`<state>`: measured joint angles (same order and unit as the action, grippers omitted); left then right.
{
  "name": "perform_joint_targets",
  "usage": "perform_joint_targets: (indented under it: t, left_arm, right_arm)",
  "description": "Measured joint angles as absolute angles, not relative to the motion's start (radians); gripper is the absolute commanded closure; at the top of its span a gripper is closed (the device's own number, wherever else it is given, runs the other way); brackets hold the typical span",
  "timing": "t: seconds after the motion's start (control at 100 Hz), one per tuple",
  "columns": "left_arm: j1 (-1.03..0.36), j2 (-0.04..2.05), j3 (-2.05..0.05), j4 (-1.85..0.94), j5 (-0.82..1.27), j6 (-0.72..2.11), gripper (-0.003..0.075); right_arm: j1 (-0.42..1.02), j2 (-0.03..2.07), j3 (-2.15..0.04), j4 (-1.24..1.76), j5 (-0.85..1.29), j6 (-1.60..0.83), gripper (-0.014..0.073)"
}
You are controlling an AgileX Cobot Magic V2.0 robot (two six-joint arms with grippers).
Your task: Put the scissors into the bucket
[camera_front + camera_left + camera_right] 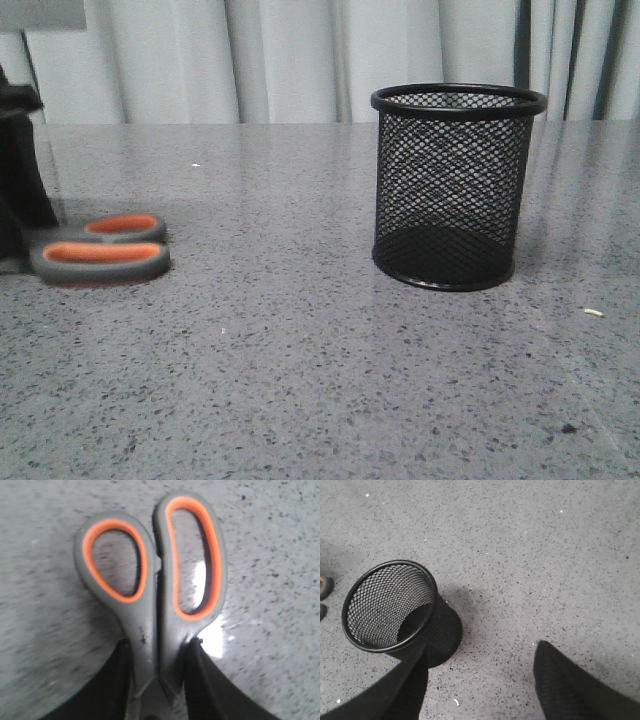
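The scissors (100,250) lie low at the table's left, with grey loop handles lined in orange pointing right; the blades are hidden. My left gripper (18,235) is at the far left edge. In the left wrist view its black fingers (125,680) press on both sides of the scissors' (150,580) neck just below the loops, so the left gripper (160,647) is shut on them. The bucket (452,185), a black wire-mesh cup, stands upright and empty right of centre. My right gripper (482,650) is open and empty above the table beside the bucket (395,607).
The grey speckled tabletop (280,340) runs back to a pale curtain (290,55). A small pale crumb (594,312) lies right of the bucket. The scissors' handle tips show at the edge of the right wrist view (324,586).
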<state>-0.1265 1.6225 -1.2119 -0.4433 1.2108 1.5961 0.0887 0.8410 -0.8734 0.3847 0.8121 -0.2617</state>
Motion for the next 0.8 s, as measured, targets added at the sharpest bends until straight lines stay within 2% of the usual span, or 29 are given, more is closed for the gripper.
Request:
perform_joint_targets:
  t: [0.37, 0.62, 0.8]
  left_arm:
    - [-0.138, 1.421, -1.444, -0.444, 1.230, 1.441, 0.0739]
    - [-0.281, 1.284, -1.524, -0.450, 1.254, 1.376, 0.0739]
    - [-0.433, 1.252, -1.554, -0.458, 1.255, 1.311, 0.0739]
  right_arm:
    - [0.089, 0.841, -0.873, 0.511, 0.792, -0.277, 0.0180]
    - [0.089, 0.850, -0.873, 1.006, 0.770, -0.554, 0.0180]
    - [0.089, 0.883, -0.877, 1.334, 0.842, -0.761, 0.0180]
